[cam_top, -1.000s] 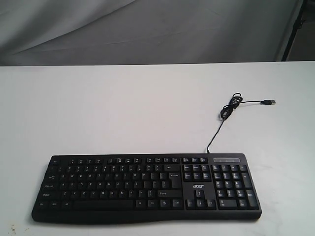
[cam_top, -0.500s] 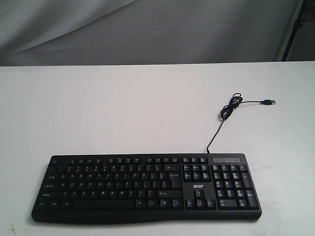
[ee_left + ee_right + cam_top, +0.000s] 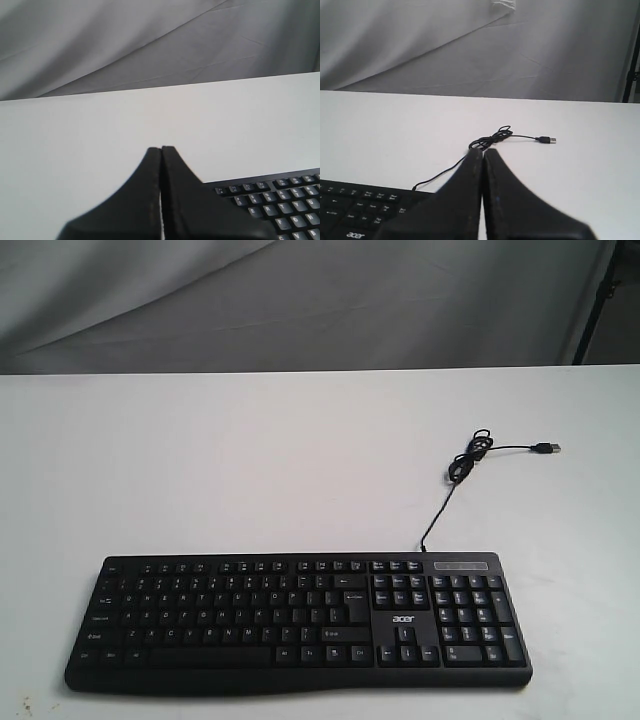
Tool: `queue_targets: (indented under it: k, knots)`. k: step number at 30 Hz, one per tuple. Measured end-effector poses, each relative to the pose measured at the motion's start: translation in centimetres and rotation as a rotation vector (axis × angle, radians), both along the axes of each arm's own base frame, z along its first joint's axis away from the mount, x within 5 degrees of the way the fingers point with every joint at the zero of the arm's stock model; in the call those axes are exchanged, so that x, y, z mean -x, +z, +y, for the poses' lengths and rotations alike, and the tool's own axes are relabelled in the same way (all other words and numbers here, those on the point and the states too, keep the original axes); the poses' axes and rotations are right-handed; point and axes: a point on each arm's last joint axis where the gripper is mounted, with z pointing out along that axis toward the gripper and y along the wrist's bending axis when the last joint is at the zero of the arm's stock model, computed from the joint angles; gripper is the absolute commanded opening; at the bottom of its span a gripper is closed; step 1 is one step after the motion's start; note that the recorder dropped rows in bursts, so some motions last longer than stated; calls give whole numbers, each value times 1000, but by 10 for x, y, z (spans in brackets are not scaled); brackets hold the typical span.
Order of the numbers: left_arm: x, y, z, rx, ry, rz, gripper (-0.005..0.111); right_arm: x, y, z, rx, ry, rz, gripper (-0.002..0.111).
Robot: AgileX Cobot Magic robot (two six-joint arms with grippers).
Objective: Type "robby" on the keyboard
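A wide black keyboard (image 3: 298, 622) with white legends, a number pad and an "acer" logo lies flat near the front edge of the white table (image 3: 250, 460). Neither arm shows in the exterior view. In the left wrist view my left gripper (image 3: 161, 149) is shut with nothing between its black fingers, and a corner of the keyboard (image 3: 280, 197) shows beside it. My right gripper (image 3: 483, 150) is likewise shut on nothing, held above the table, with the keyboard's (image 3: 360, 205) logo end below and to one side.
The keyboard's thin black cable (image 3: 450, 480) runs back from its rear edge into a small coil, ending in a loose USB plug (image 3: 545, 448). Grey cloth (image 3: 300, 300) hangs behind the table. A dark stand (image 3: 600, 300) rises at the far right.
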Motion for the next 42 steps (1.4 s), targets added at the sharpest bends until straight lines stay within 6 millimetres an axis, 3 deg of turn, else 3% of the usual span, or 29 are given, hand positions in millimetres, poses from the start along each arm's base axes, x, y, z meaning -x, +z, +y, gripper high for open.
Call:
queue_targets:
  k: [9,42]
  knots:
    - [0,0,0,0,0,0,0,2,-13,-6,18,-100,143,0]
    - [0,0,0,0,0,0,0,2,-13,-7,5,-116,152,0]
